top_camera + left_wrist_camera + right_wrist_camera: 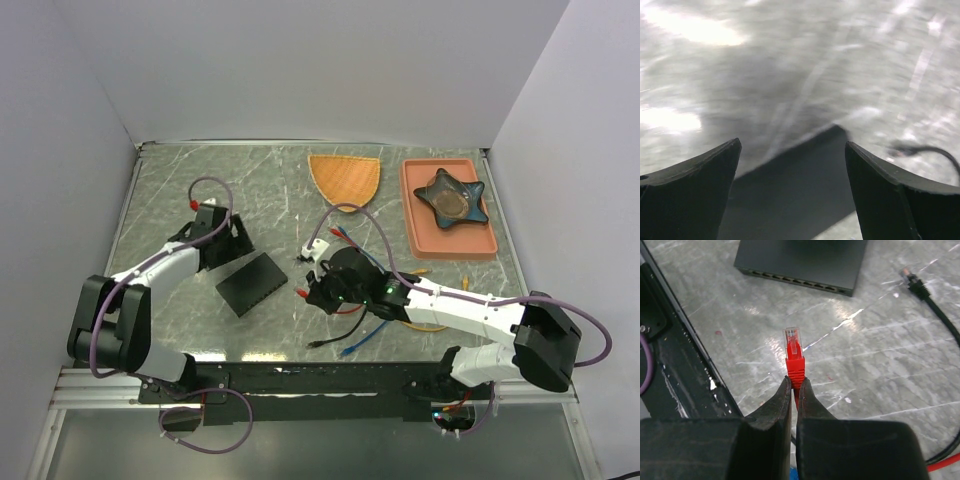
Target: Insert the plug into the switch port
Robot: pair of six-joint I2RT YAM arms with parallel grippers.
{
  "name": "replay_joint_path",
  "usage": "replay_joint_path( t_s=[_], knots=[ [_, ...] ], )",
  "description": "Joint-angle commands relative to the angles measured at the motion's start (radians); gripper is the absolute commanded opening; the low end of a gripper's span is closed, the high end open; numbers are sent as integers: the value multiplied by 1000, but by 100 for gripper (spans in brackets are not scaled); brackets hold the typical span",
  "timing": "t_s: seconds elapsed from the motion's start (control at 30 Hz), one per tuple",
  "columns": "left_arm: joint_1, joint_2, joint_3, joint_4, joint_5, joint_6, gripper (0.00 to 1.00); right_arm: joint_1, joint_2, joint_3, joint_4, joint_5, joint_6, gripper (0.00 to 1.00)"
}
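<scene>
Right gripper [794, 382] has its two black, wedge-shaped fingers pressed together on the ribbed red boot of the plug [793, 347]. The plug's clear plastic tip sticks out past the fingertips and points toward the switch [805, 260], with bare table between the two. The table [865, 365] is glossy grey stone-look with pale veins.

The switch is a flat, matte-black rectangular box. The long edge facing the plug carries a row of small square sockets, and the switch port [795, 281] lies in that row; which socket it is cannot be told. Right of the switch's near corner, a black cable [915, 282] ends in a clear-tipped connector resting on the table.

Seen from above, the right gripper [310, 293] sits just right of the switch [252, 284], which lies askew on the table. Loose blue cable [365, 335] curls below and right of the switch.

Left gripper [792, 144] is spread wide and grips nothing, its smooth black fingers [700, 190] on either side of a corner of the switch [790, 195] below. Whether they touch the switch cannot be told. From above, this gripper [222, 238] is at the switch's far left end.

Well beyond the switch to the right lie a fan-shaped orange mesh piece [346, 178] and a salmon rectangular tray [415, 235] holding a dark star-shaped dish [452, 197].
</scene>
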Motion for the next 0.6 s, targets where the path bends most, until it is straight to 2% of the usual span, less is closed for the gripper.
replay_joint_path(
  t_s=[0.0, 0.17, 0.4, 0.57],
  knots=[
    [47, -17, -80, -2, 1, -10, 91, 30, 1, 47, -14, 25, 1, 0],
    [47, -43, -155, 24, 44, -27, 89, 57, 10, 55, -44, 25, -13, 0],
    [45, -141, -243, 85, 159, -54, 81, 77, 22, 35, -45, 17, -8, 0],
    [5, -228, -284, 74, 185, -93, 80, 89, 27, 30, -45, 19, -2, 0]
  ],
)
